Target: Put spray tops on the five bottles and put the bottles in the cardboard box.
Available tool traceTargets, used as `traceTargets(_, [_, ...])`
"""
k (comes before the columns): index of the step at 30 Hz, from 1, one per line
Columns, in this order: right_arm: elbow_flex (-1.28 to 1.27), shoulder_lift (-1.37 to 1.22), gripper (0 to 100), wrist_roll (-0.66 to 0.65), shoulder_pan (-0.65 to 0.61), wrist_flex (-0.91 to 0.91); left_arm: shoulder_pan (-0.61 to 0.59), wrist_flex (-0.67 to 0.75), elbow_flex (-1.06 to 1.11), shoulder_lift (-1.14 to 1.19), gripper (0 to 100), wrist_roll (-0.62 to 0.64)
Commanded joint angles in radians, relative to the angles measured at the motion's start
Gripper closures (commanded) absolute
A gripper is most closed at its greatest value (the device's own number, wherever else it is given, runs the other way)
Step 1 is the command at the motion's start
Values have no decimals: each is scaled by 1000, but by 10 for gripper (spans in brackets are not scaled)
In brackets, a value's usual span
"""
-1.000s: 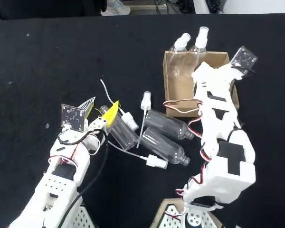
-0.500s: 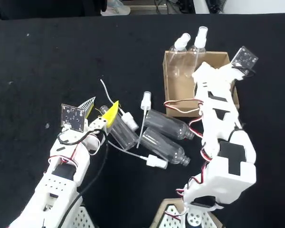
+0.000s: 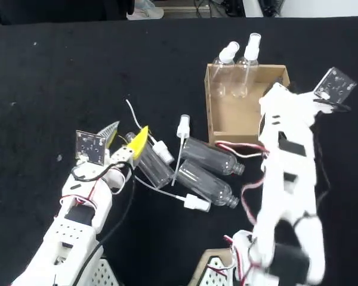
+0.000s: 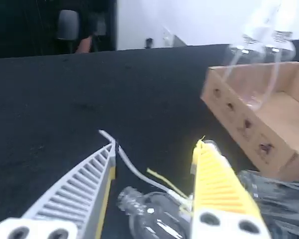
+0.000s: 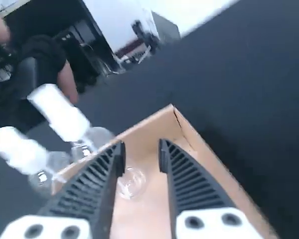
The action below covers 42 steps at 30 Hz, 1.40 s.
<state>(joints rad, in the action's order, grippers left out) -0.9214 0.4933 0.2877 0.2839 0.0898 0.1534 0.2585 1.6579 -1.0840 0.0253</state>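
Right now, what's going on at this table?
It's a cap-and-box job, partly done. Two capped bottles stand in the cardboard box, with the right gripper open and empty above it. The left gripper is open above an uncapped bottle lying on the table. Two more bottles and loose spray tops lie beside it.

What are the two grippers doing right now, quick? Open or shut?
Left gripper: open wide, above an uncapped bottle, not gripping it.
Right gripper: open a little, holding nothing, over the cardboard box.
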Motion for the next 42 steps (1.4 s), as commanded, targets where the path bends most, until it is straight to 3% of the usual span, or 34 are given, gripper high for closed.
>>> traceTargets(1, [4, 206, 910, -104, -106, 140, -67, 20, -12, -23, 759, -3])
traceTargets(4, [8, 311, 909, -184, -245, 282, -150, 18, -36, -23, 759, 75])
traceTargets(8, [2, 380, 907, -295, -525, 405, -308, 17, -87, -14, 759, 259])
traceTargets(11, [1, 331, 907, -393, -743, 459, -395, 15, -111, -12, 759, 325])
traceTargets(14, [19, 200, 907, -411, -847, 460, -424, 15, -117, -12, 759, 336])
traceTargets(17, [101, 10, 894, -417, -875, 474, -423, 15, -117, -12, 759, 336])
traceTargets(25, [424, -375, 711, -416, -922, 704, -427, 15, -117, -14, 759, 336])
traceTargets(29, [515, -469, 709, -419, -968, 776, -427, 15, -117, -20, 759, 330])
traceTargets(36, [568, -608, 709, -420, -942, 787, -429, 15, -114, -23, 759, 330])
traceTargets(42, [572, -610, 743, -420, -973, 832, -430, 15, -111, -23, 759, 330])
